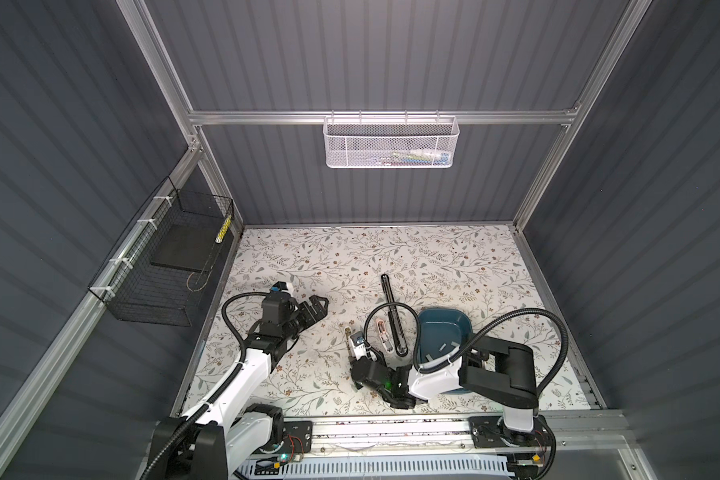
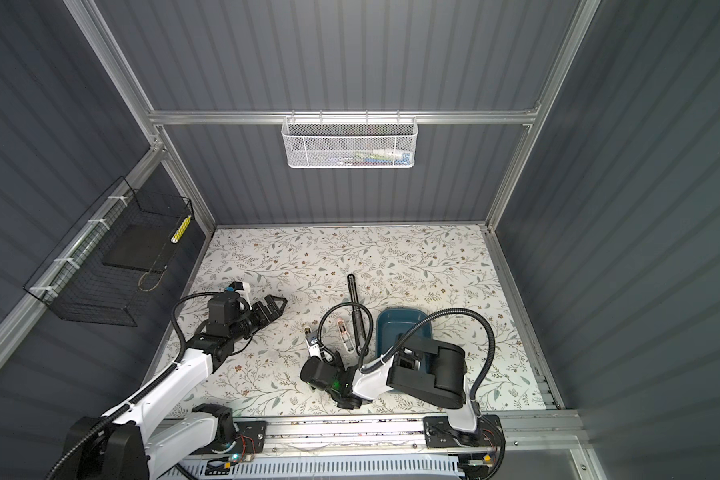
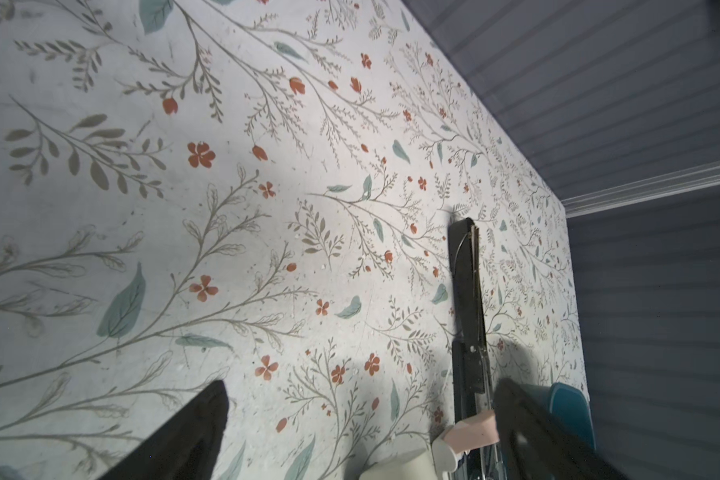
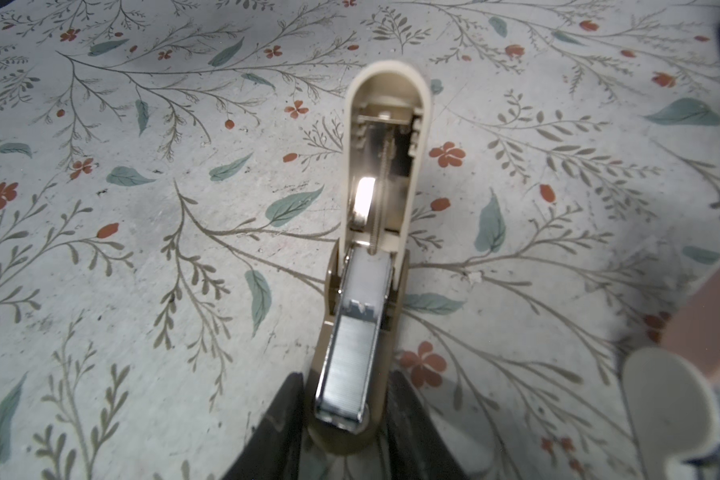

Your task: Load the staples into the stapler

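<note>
Shows right gripper (image 4: 346,380) narrowed onto both sides of an opened beige stapler (image 4: 420,124) lying on floral table (image 4: 142,249), staples (image 4: 350,357) seated in its magazine, more strips in blue tray (image 1: 441,322), left gripper (image 3: 362,395) gaping wide, empty, well apart.

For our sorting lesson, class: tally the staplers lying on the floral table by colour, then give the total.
Black stapler: 1
Pink stapler: 1
Beige stapler: 1
Total: 3
</note>
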### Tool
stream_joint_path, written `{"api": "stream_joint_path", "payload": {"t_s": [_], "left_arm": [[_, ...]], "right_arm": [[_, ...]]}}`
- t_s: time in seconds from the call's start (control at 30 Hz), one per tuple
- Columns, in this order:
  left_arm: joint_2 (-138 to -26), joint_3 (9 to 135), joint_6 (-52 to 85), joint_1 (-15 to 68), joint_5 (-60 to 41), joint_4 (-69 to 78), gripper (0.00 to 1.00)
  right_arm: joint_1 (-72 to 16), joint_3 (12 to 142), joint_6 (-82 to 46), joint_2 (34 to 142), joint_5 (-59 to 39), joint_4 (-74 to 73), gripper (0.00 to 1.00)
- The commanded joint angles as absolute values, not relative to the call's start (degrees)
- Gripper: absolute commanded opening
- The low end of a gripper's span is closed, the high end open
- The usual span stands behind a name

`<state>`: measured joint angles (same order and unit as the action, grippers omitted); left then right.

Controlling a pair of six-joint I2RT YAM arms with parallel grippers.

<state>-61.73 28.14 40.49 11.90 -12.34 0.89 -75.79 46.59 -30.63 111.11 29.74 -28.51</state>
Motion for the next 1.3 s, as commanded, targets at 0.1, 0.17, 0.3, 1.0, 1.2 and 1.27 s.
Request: {"api": "stream_joint_path", "payload": {"t_s": [0.1,0.17,0.3,1.0,1.2,1.27], "left_arm": [[-68.60,30.18,36.94,11.87,-15.06,2.07,1.00],[-69.94,29.95,36.69,11.87,-14.04,2.45,1.00],[-71.02,28.40,37.97,12.60,-12.48,5.68,0.96],[-64.39,23.87,36.45,20.68,0.64,2.43,0.82],[-66.28,23.79,35.56,20.93,-3.80,4.24,0.78],[-67.25,23.60,34.92,21.43,-5.24,4.71,0.76]], "right_arm": [[-76.08,43.99,-31.20,114.61,23.67,-22.85,0.31],[-76.11,43.70,-31.16,114.61,23.41,-23.48,0.30],[-76.08,42.90,-30.86,114.55,22.79,-25.13,0.29],[-76.33,40.63,-31.24,114.80,21.45,-28.98,0.23],[-76.40,40.10,-31.48,114.92,21.62,-30.26,0.23],[-76.38,40.24,-31.43,115.13,21.51,-30.19,0.23]]}}
